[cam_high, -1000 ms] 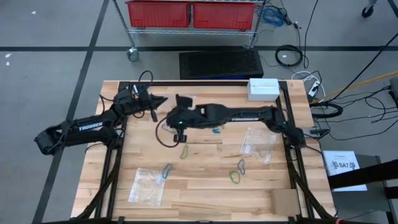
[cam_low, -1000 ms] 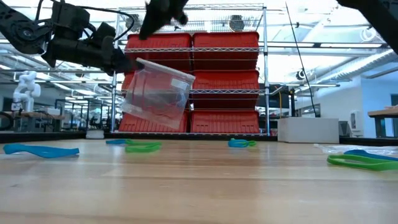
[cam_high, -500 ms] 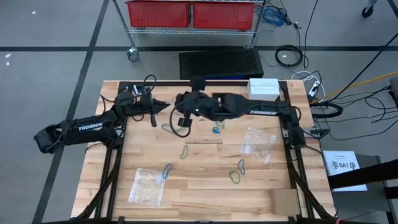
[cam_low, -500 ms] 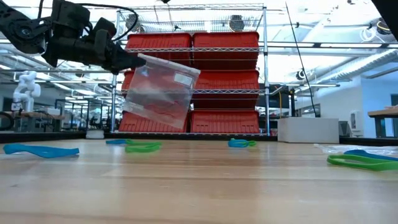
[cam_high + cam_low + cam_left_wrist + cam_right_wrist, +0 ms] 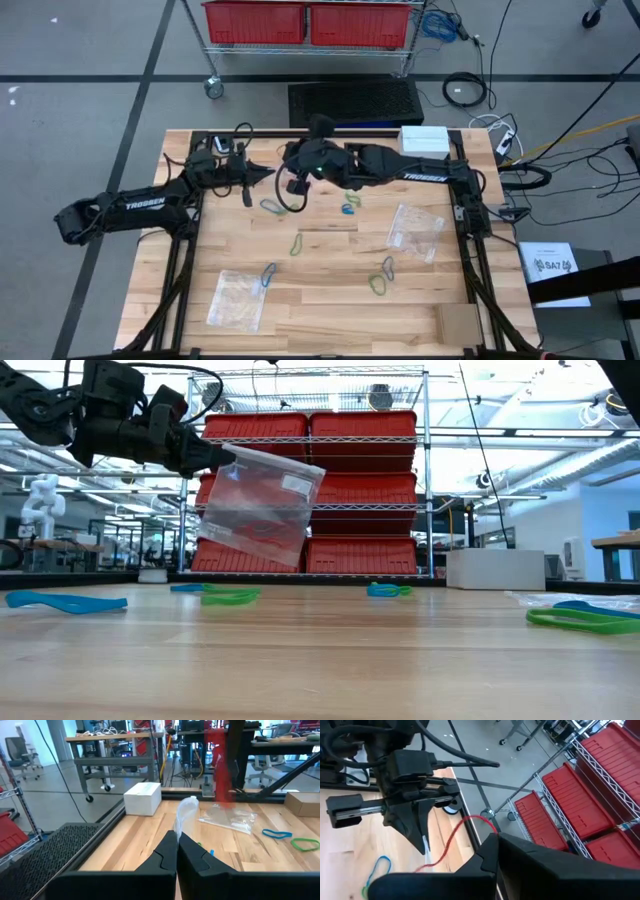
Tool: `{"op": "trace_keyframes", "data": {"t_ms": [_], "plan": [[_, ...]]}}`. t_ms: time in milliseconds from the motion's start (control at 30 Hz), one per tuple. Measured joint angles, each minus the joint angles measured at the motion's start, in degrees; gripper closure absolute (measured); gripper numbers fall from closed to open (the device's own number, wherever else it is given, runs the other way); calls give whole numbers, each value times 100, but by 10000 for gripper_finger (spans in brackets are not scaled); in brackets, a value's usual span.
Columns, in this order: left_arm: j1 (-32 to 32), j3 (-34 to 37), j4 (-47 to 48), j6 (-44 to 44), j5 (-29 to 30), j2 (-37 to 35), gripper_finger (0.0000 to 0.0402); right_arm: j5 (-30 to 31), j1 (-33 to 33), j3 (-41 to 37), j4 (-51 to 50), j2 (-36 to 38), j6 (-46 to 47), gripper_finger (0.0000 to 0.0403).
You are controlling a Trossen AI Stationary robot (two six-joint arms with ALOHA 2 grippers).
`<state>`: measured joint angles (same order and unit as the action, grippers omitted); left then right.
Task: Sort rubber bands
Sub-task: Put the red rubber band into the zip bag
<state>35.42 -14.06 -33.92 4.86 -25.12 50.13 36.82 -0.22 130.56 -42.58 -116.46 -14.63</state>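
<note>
At the near edge of the wooden surface [image 5: 330,320], a flat clear plastic bag [image 5: 237,300] lies on the left; what is in it cannot be made out. Just beyond it lie a blue rubber band [image 5: 268,274] and, farther right, a green rubber band [image 5: 378,285] beside a blue-green one [image 5: 387,266]. A second clear plastic bag [image 5: 415,228] lies flat on the right, its contents also unclear. Mid-surface there is a green loop [image 5: 298,243], then a blue-and-green pair [image 5: 272,206] and another small blue loop [image 5: 349,209]. Above the far part of the surface, the left gripper [image 5: 176,834] has its fingers pressed together on the top edge of a third clear plastic bag [image 5: 262,500], which hangs tilted in the air. Dark red loops seem to sit low inside it, though the red bins [image 5: 365,490] behind make this uncertain. Close by, the right gripper [image 5: 494,836] has its fingers closed on a thin red rubber band [image 5: 451,840], which trails down toward the left gripper and the bag's mouth. A white box [image 5: 424,141] stands at the far right edge. A second ago the right arm reached out over the middle of the surface and its gripper showed above the bag in the low view. It has since drawn back toward the far edge, out of that view, and the bag has shifted slightly.
</note>
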Motion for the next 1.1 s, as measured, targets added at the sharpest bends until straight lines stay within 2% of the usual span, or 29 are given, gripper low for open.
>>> {"op": "trace_keyframes", "data": {"t_ms": [1100], "plan": [[0, 0, -4, 2, 1, 0, 401, 242, -211, 0, -265, 39, 176, 403]]}}
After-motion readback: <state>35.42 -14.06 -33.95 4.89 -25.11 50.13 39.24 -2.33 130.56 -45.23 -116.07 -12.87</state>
